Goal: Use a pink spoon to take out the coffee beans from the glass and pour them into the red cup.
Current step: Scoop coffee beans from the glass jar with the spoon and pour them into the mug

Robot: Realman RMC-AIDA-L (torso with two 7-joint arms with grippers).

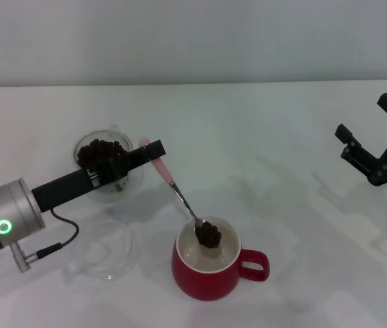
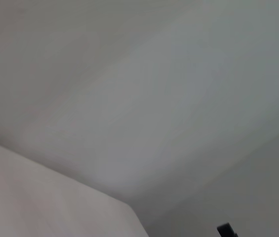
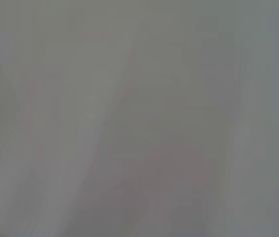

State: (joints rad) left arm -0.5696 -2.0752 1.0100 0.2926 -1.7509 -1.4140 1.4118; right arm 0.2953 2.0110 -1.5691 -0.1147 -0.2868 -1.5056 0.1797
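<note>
In the head view my left gripper (image 1: 151,151) is shut on the pink spoon (image 1: 161,166) at the top of its handle. The spoon slants down to the right, and its bowl carries a heap of coffee beans (image 1: 208,235) over the mouth of the red cup (image 1: 210,263). The glass (image 1: 106,164) with more coffee beans (image 1: 99,152) stands behind my left arm, partly hidden by it. My right gripper (image 1: 371,147) is open and idle at the far right. The wrist views show only blank surface.
A flat clear glass dish (image 1: 108,251) lies on the white table (image 1: 269,137) left of the red cup, below my left arm. The cup's handle points right.
</note>
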